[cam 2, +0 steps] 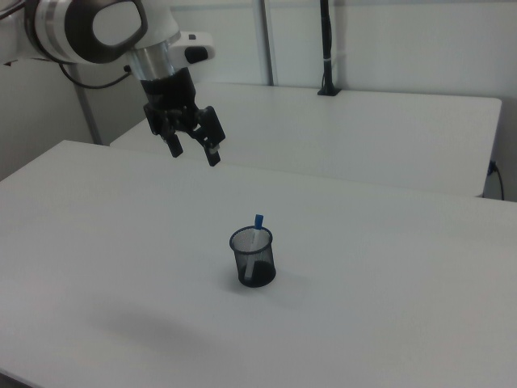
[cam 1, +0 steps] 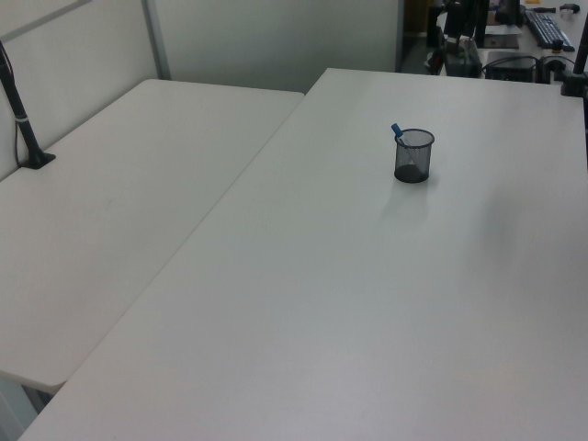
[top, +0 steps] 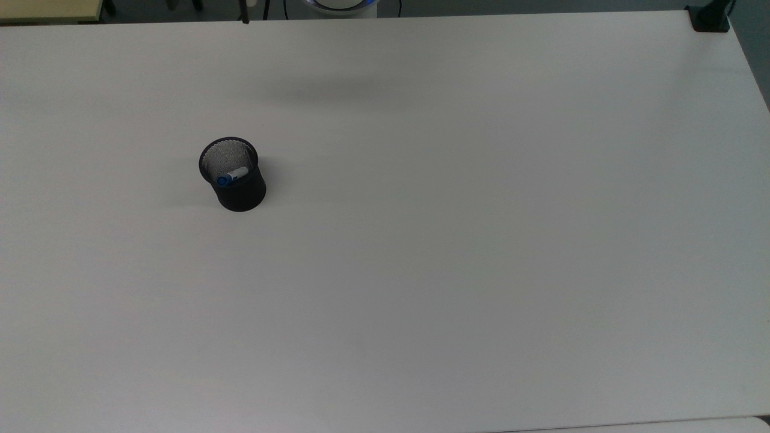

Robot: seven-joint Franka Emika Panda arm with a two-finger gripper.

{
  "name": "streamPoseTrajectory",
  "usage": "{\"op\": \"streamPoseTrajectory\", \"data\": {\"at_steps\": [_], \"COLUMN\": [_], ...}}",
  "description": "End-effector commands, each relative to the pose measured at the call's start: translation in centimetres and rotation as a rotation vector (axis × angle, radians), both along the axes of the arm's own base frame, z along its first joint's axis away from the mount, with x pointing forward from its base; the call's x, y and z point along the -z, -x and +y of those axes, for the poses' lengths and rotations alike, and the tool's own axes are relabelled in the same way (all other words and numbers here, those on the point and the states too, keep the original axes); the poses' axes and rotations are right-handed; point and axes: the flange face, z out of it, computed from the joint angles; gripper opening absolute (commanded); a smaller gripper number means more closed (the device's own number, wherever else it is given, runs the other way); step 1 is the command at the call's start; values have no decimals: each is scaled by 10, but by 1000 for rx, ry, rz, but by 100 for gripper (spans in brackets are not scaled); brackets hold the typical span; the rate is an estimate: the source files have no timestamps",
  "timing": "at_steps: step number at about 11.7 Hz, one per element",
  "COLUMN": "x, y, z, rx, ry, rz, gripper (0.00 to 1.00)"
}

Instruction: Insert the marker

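Note:
The black mesh cup (top: 239, 193) stands upright on the white table (top: 457, 240), toward the top view's left. The marker (top: 232, 176) leans inside it, blue cap up and poking a little over the rim. Both appear in the left view, cup (cam 1: 413, 163) and marker (cam 1: 396, 131), and in the right view, cup (cam 2: 254, 265) and marker (cam 2: 258, 222). In the right view my gripper (cam 2: 195, 153) hangs high above the table, up and to the left of the cup, well apart from it. It is open with nothing between its fingers.
A black clamp (top: 710, 18) sits at the table's far right corner in the top view. A second white table (cam 1: 110, 202) adjoins on the left view's left, with a black post (cam 1: 23, 119) on it. A keyboard (cam 1: 549, 28) lies beyond the table's far end.

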Motion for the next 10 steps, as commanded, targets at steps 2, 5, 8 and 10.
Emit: {"op": "streamPoseTrajectory", "data": {"at_steps": [2,5,8,10], "x": [-4,12,11,11], "y": [-31,-41,-39,-39], "z": [25,29,29,29], "rx": [-45,-62,-56,-55], "ry": [2,10,5,5], "rz": [-5,47,53,53], "gripper": [100,100,100,100]}}
